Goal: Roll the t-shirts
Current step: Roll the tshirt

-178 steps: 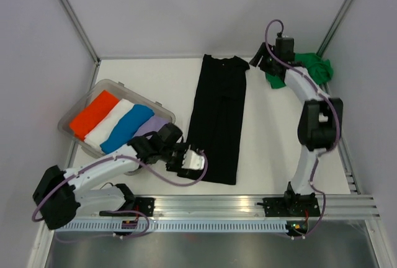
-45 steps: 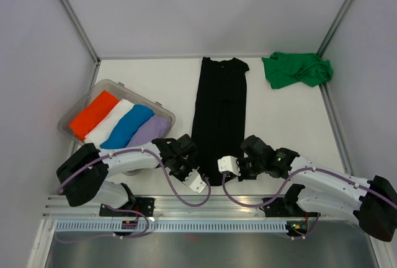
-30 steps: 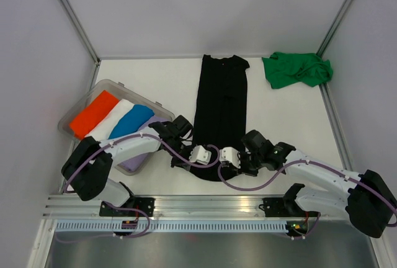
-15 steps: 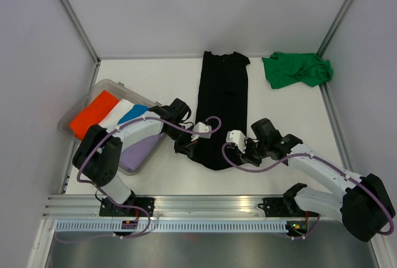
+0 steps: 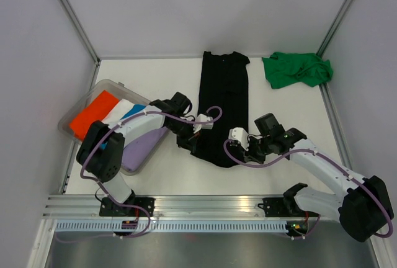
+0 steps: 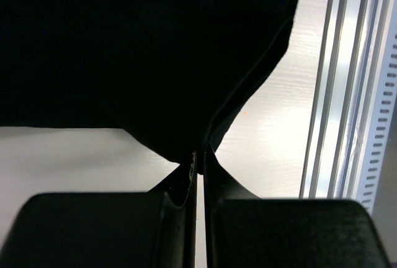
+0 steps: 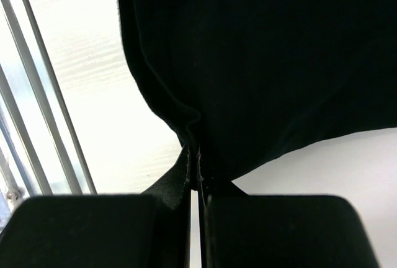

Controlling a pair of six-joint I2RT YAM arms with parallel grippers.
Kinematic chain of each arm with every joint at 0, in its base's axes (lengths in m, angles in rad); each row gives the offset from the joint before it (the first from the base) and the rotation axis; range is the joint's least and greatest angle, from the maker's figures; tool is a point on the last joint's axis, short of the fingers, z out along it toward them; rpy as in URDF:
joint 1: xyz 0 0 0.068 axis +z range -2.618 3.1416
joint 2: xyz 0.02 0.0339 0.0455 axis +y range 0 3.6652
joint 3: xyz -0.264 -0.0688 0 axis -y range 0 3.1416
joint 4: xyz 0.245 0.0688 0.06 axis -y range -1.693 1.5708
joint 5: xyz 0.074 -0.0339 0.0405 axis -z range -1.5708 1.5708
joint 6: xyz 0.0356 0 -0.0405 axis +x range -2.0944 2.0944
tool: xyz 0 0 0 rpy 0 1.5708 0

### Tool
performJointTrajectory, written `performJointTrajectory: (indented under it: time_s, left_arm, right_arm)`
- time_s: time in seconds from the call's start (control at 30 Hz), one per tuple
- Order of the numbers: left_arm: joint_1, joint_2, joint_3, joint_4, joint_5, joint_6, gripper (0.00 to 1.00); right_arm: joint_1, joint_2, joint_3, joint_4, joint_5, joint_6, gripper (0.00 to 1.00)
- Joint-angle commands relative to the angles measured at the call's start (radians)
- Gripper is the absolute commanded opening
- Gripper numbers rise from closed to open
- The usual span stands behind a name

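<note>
Here we note left gripper and right gripper both clamped on the black t-shirt, near hem.

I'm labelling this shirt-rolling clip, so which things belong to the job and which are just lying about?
Job: black shirt, pinched at its near hem by left claw and right claw; green shirt, crumpled at the far right.
Lying about: bin; rolled cloths in it.
</note>
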Motion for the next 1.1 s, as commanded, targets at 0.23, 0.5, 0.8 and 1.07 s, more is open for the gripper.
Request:
performJointTrajectory:
  time_s: [0.23, 0.5, 0.8, 1.07]
  left_arm:
    - [0.025, 0.081, 0.094, 0.028, -0.001, -0.104, 0.02]
    - [0.042, 0.135, 0.123, 0.047, -0.037, -0.159, 0.02]
    - [0.064, 0.127, 0.12, 0.062, -0.06, -0.192, 0.02]
    - [0.088, 0.129, 0.1, 0.074, -0.091, -0.187, 0.02]
  right_arm:
    - [-0.074, 0.044, 0.025, 0.068, -0.094, 0.05, 0.0]
    - [-0.199, 0.104, 0.071, 0.139, -0.315, 0.153, 0.0]
    - [-0.245, 0.246, 0.146, 0.194, -0.512, 0.443, 0.0]
    - [-0.297, 0.349, 0.137, 0.196, -0.274, 0.638, 0.0]
